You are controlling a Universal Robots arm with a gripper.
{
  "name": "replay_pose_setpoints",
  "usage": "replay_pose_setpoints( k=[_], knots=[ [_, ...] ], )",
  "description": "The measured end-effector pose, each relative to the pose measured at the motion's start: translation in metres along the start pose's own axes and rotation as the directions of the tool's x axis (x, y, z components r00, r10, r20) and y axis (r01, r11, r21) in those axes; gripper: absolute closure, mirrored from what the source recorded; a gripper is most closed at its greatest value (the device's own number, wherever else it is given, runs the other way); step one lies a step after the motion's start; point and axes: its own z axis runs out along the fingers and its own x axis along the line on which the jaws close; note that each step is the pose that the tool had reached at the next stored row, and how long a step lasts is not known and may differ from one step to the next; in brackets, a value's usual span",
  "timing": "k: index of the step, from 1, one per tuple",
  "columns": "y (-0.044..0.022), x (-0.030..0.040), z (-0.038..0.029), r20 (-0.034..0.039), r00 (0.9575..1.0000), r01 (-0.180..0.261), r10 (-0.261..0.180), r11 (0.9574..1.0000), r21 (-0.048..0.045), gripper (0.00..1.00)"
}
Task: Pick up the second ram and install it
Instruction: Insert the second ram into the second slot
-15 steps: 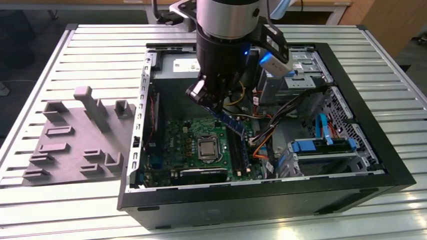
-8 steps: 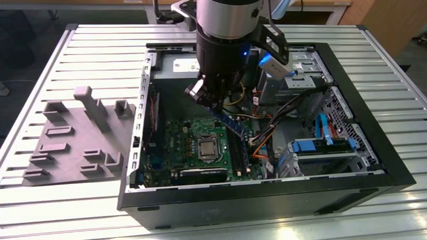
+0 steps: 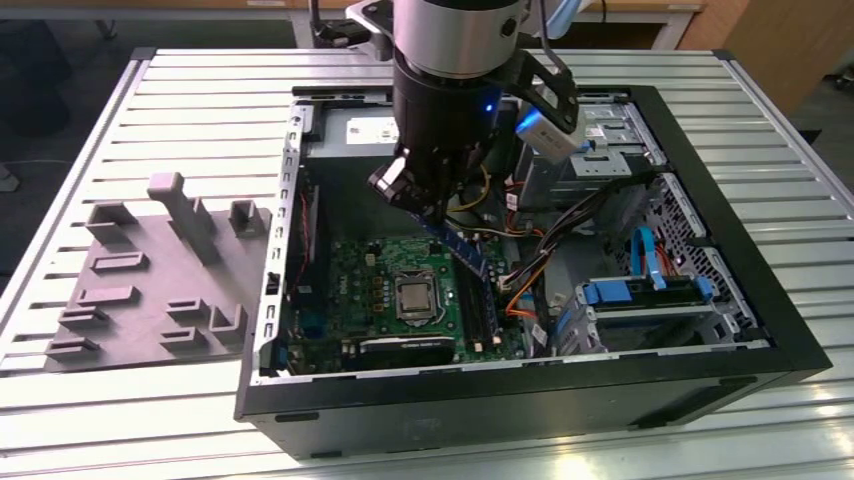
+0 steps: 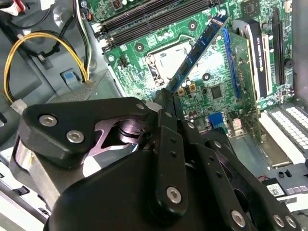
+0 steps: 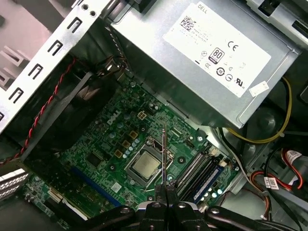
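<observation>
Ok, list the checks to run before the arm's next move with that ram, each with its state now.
1. Grip on the ram: ok. The fingers are shut on one end of it.
2. Ram off the motherboard: ok. In the exterior view it hangs above the board.
3. Ram over the slots: not ok. In the first wrist view it lines up with the CPU socket, with the slots off to one side.
4. Ram level with the slots: not ok. It slants down from the fingers.
5. A free slot to take it: ok.
</observation>
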Motion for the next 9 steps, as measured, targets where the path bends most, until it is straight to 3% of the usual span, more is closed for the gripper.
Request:
replay_pose_setpoints(
  k=[9],
  knots=[
    [-0.0001,-0.0001,0.0000,0.0015,0.9984,-0.057,0.057,0.9984,0.0007,0.88]
  ],
)
